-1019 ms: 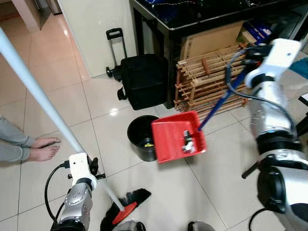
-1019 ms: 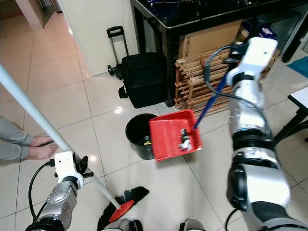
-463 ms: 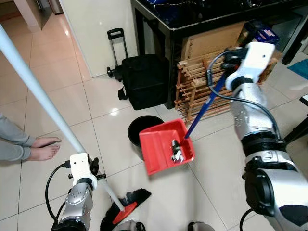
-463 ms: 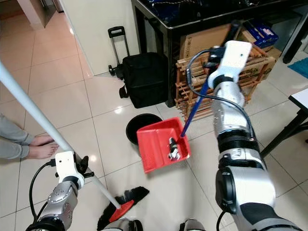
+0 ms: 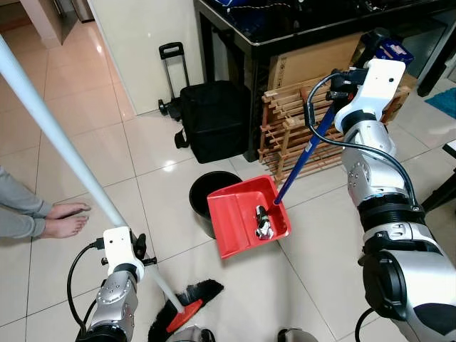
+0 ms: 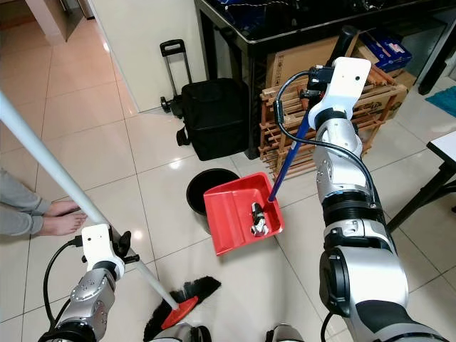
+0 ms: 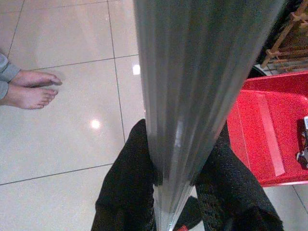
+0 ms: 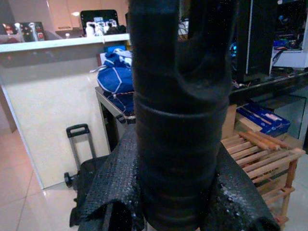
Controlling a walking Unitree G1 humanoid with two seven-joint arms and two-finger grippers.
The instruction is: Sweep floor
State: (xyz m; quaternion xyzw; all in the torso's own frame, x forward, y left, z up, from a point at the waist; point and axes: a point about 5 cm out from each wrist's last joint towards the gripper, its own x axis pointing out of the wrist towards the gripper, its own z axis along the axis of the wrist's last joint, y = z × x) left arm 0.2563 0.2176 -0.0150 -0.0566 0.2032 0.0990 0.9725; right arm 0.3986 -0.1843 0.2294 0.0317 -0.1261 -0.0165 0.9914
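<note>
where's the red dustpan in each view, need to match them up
Left eye view: red dustpan near centre, overlapping the black bin.
Right eye view: centre, same bin behind it.
Left wrist view: right edge, beside the broom pole.
Right wrist view: not there.
Shared landmark: the wooden rack.

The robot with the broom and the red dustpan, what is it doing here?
The robot is moving the dustpan by the bin. Its right gripper is closed on the blue handle of the red dustpan, held tilted beside the black bin, with some small debris lying in the pan. Its left gripper clamps the pale broom handle, and the broom head rests on the tiled floor. A person's bare feet stand on the robot's left.
</note>
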